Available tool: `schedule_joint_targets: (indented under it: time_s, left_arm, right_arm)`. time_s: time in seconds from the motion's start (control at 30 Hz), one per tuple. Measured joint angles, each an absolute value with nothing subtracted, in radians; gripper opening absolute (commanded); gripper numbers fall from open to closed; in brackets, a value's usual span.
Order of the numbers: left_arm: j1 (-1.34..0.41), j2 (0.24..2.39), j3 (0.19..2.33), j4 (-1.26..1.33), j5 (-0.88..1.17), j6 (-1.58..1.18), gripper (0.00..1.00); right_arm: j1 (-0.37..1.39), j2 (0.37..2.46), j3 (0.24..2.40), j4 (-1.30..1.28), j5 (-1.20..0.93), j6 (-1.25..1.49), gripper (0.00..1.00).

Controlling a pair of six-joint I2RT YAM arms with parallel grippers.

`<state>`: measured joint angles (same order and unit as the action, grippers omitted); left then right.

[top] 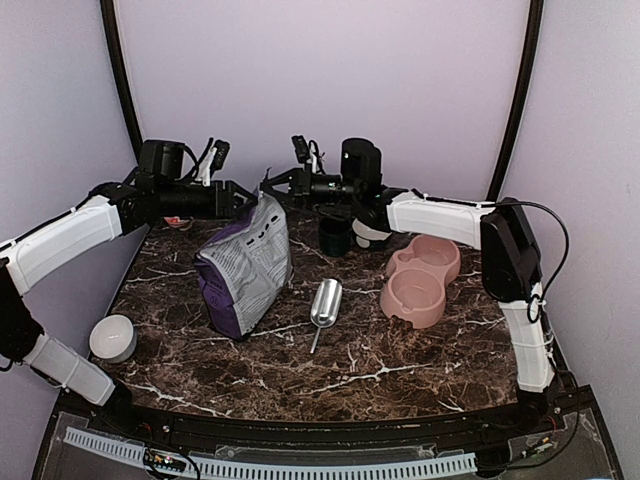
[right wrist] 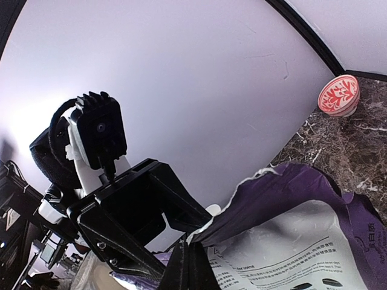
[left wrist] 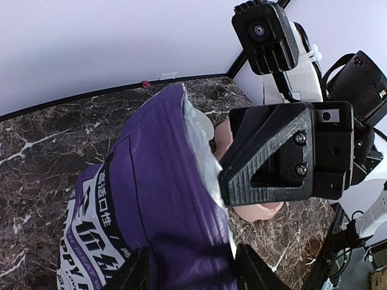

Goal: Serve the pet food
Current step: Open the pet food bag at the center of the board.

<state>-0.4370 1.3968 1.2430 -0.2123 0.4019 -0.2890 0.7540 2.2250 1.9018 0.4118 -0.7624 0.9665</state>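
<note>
No kibble in view; likely inside bag [top: 245, 265], back-left of table [top: 400, 350]. Your right gripper [right wrist: 184, 266] is clamped on its top edge; left gripper [left wrist: 193, 272] straddles it, grip unclear. Floppy, slick: take both rim corners.

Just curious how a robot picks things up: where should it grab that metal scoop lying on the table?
Probably by the thin handle, coming straight down from above. The scoop lies flat with its handle pointing toward the front edge of the table, clear of the bag.
</note>
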Motion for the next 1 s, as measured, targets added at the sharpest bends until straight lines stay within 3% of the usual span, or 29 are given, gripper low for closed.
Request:
schedule_joint_targets:
  time_s: [0.37, 0.43, 0.53, 0.77, 1.0]
  left_arm:
    - [-0.442, 1.431, 1.296, -0.244, 0.402, -0.28, 0.48]
    - [-0.442, 1.44, 1.307, -0.25, 0.402, -0.28, 0.44]
    - [-0.443, 1.452, 1.32, -0.262, 0.402, -0.278, 0.3]
    - [-0.443, 1.454, 1.335, -0.265, 0.398, -0.274, 0.15]
    - [-0.443, 1.454, 1.34, -0.271, 0.398, -0.301, 0.22]
  right_arm:
    - [0.754, 2.225, 1.902, 0.418, -0.76, 0.962, 0.0]
    - [0.754, 2.225, 1.902, 0.418, -0.759, 0.96, 0.0]
    - [0.754, 2.225, 1.901, 0.418, -0.759, 0.952, 0.0]
    - [0.754, 2.225, 1.898, 0.41, -0.748, 0.916, 0.0]
    - [0.754, 2.225, 1.886, 0.362, -0.73, 0.862, 0.0]
